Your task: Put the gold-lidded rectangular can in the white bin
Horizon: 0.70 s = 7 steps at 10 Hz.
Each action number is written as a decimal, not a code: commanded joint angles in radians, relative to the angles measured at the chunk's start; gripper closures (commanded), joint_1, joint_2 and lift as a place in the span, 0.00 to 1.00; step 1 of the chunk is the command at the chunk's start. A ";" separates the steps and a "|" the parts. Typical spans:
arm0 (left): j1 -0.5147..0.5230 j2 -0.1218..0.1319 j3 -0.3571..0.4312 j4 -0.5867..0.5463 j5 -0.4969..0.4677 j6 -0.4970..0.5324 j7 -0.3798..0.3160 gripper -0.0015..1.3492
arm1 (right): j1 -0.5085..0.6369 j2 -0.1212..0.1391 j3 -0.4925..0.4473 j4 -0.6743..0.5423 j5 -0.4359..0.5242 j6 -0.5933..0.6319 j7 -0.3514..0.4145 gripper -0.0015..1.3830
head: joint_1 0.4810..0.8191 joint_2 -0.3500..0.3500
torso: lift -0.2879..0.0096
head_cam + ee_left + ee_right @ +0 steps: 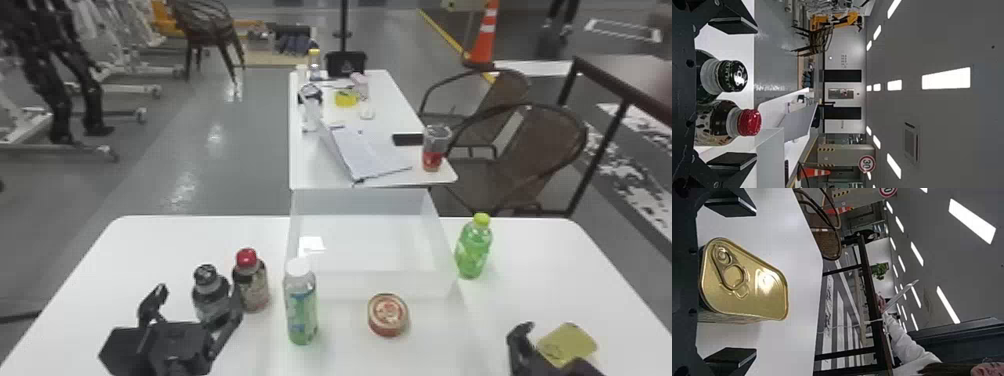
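Observation:
At the right front of the table in the head view is the gold-lidded can (568,344), with my right gripper (520,327) close by at its left and front. The right wrist view has the can (746,282) between the open fingers of my right gripper (730,284), table surface showing on either side of it. My left gripper (192,305) stands at the left front; in the left wrist view my left gripper (732,92) is open, with two bottles in front of it. The white bin (370,285) stands at the table's middle.
A black-capped bottle (211,295) and a red-capped bottle (251,282) stand left of the bin. A white-capped bottle (301,305) and a round tin (388,315) are in front of it. A green bottle (473,247) stands at its right.

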 commanded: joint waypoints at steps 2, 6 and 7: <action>0.000 0.001 0.000 0.003 0.006 -0.006 0.000 0.12 | -0.030 -0.003 0.000 0.038 -0.005 0.000 0.000 0.07 | 0.20 0.50 | 0.63; 0.000 0.001 0.000 0.006 0.009 -0.010 0.000 0.12 | -0.027 -0.003 0.000 0.053 -0.031 0.000 -0.023 0.11 | 0.20 0.50 | 0.63; -0.001 0.001 0.000 0.006 0.009 -0.012 -0.002 0.12 | -0.027 -0.003 0.000 0.053 -0.038 0.000 -0.029 0.19 | 0.20 0.50 | 0.63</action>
